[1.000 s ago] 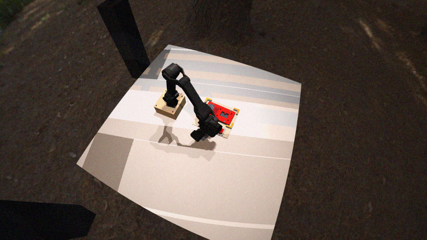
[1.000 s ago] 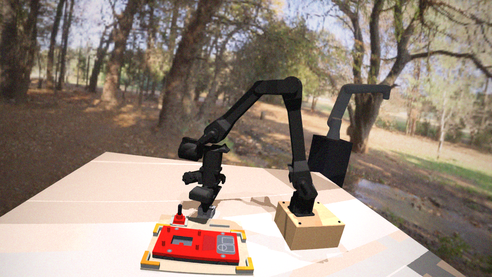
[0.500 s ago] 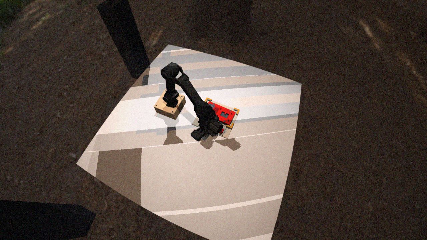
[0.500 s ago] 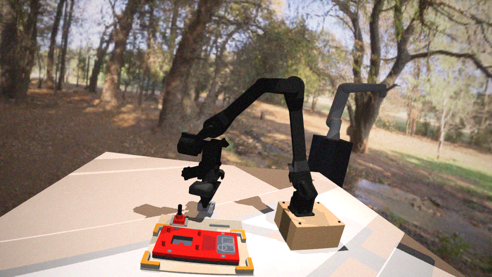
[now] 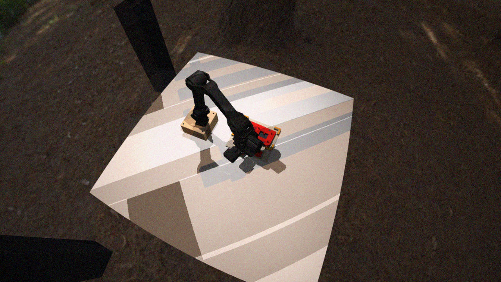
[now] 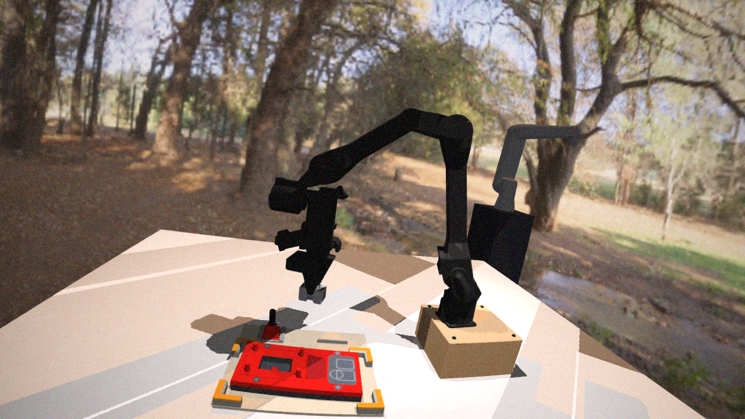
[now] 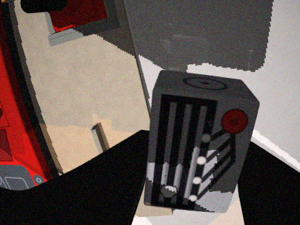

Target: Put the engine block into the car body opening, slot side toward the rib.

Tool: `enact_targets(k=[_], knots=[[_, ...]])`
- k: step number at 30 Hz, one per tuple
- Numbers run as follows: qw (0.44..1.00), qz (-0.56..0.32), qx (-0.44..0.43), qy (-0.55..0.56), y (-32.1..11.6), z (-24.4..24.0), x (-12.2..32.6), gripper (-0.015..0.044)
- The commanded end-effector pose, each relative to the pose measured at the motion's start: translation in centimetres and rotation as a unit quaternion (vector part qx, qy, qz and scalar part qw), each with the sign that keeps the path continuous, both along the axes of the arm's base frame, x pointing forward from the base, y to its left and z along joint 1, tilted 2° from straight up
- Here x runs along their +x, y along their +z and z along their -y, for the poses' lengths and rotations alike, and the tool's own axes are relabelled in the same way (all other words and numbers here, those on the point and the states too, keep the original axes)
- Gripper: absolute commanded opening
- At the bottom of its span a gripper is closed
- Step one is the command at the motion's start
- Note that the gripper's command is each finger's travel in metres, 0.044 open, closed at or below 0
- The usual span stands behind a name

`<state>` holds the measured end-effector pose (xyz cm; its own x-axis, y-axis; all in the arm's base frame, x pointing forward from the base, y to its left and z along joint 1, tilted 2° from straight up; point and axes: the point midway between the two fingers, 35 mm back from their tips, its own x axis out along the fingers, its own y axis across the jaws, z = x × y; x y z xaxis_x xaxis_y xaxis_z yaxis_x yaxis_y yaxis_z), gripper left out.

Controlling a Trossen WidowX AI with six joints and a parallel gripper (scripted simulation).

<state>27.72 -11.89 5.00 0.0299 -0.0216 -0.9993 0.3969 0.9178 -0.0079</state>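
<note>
The engine block [image 6: 319,295] [image 7: 184,125] is grey, with dark grooves and a red disc on top. My gripper [image 6: 312,291] [image 7: 195,146] is shut on it, a finger on each side, and holds it above the table behind the board. A small notch seems to show low on its side facing the exterior camera. In the top view the arm hides the block. The red car body [image 5: 269,132] [image 6: 281,384] [image 7: 19,140] lies on the board. Its rectangular opening [image 5: 263,134] [image 6: 277,363] is empty, with a small rib at the edge nearer the exterior camera.
Orange corner brackets [image 6: 227,400] [image 6: 371,408] surround the car body. A red part [image 6: 270,331] [image 7: 81,15] with an upright black knob [image 6: 272,315] stands at the board's back left. A low bar [image 6: 332,341] [image 7: 101,137] lies on the board. The arm's wooden base [image 5: 193,130] [image 6: 481,354] stands beside it.
</note>
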Motion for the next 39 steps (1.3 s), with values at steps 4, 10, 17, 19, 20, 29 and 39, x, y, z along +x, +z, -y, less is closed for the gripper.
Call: enact_targets(k=[4, 10, 17, 19, 20, 29, 39], knots=[[1.0, 0.004, -0.004, -0.005, 2.4, 0.0, 0.0, 0.0], [1.0, 0.003, -0.005, -0.007, 4.2, -0.1, -0.3, 0.0], [1.0, 0.002, -0.007, -0.01, 6.2, -0.4, -0.8, 0.0], [1.0, 0.002, -0.007, -0.01, 6.3, -0.4, -0.8, 0.0], [1.0, 0.002, -0.007, -0.009, 6.2, -0.4, -0.8, 0.0], [1.0, 0.005, -0.006, 0.019, 5.3, -2.0, 0.7, 0.0], [0.999, 0.005, -0.005, 0.037, 4.2, -4.1, 2.5, 0.0]])
